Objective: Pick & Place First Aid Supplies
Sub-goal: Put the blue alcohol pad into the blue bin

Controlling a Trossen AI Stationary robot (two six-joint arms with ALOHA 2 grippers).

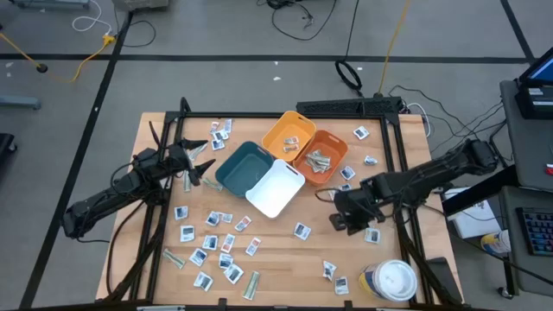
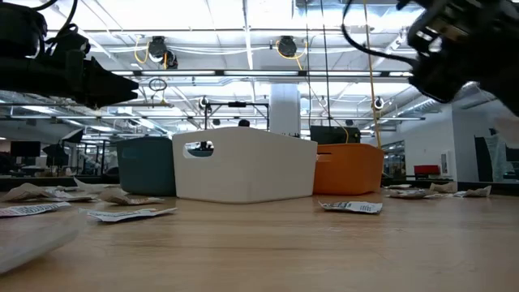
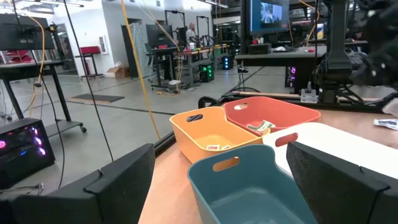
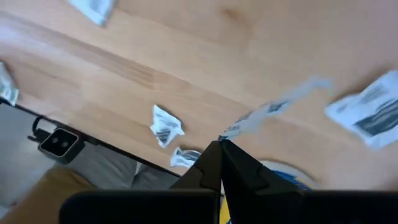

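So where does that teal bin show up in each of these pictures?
High view: the teal bin sits near the table's middle, beside the white bin.
Low view: the teal bin is left of centre, partly behind the white bin.
Left wrist view: the teal bin is nearest, at bottom centre.
Right wrist view: not in it.
Shared landmark: the white bin touching it.

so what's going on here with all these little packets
Two robot arms are sorting first aid packets scattered on a wooden table into four bins. The right gripper is shut on a thin grey-green strip, lifted above the table's right side. The left gripper hangs open and empty beside the teal bin. The orange bin already holds several strips; most packets remain loose.
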